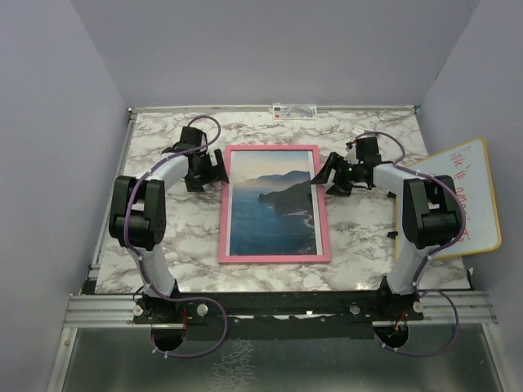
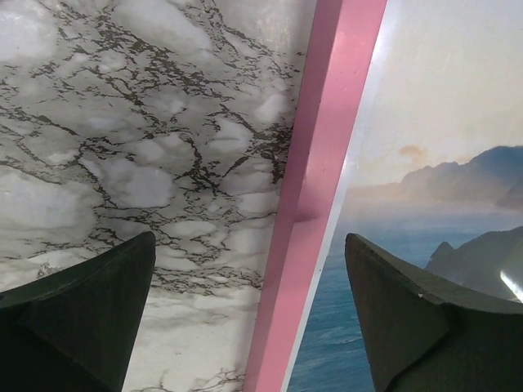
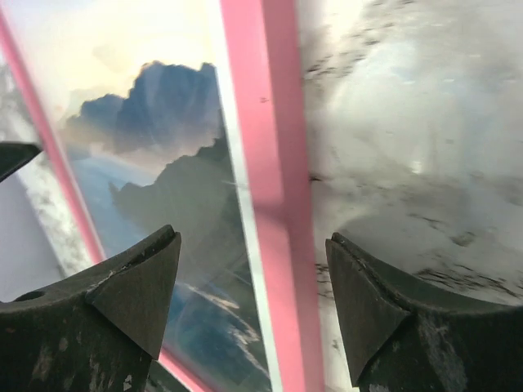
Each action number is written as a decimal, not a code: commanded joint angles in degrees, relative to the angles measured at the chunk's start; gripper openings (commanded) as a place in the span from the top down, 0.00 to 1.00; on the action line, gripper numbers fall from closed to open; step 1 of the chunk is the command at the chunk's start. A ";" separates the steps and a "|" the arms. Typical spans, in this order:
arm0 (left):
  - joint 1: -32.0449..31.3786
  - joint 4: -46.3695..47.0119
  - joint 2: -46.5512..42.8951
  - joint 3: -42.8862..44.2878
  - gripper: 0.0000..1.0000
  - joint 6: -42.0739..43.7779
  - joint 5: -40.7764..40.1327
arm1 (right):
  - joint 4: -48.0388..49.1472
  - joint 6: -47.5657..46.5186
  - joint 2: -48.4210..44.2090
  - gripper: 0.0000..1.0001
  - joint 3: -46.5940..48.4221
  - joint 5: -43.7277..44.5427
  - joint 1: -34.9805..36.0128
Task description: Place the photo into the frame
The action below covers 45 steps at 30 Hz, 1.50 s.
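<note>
Here, the long rails of the pink rectangular frame, blue coastal photo inside, are straddled beneath the spread, empty left gripper and right gripper, equally near.

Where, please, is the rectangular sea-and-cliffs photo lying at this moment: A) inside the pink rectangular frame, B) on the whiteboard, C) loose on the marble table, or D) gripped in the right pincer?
A: the rectangular sea-and-cliffs photo is bordered on all four sides by the pink rectangular frame.

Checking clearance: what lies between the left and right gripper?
The upper part of the frame, with the photo in it; the top external view shows it.
</note>
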 commanded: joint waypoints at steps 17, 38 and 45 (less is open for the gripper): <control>0.32 -4.55 -35.07 -2.03 0.01 2.20 -17.32 | -20.63 3.02 -44.74 0.24 -6.37 50.32 -0.02; -0.54 -15.78 -63.79 2.52 0.01 2.46 -36.93 | -34.77 1.09 -77.16 0.25 4.24 67.19 -0.02; -0.56 -15.89 -70.21 2.98 0.01 2.72 -39.45 | -35.50 1.38 -78.10 0.25 5.89 66.40 -0.02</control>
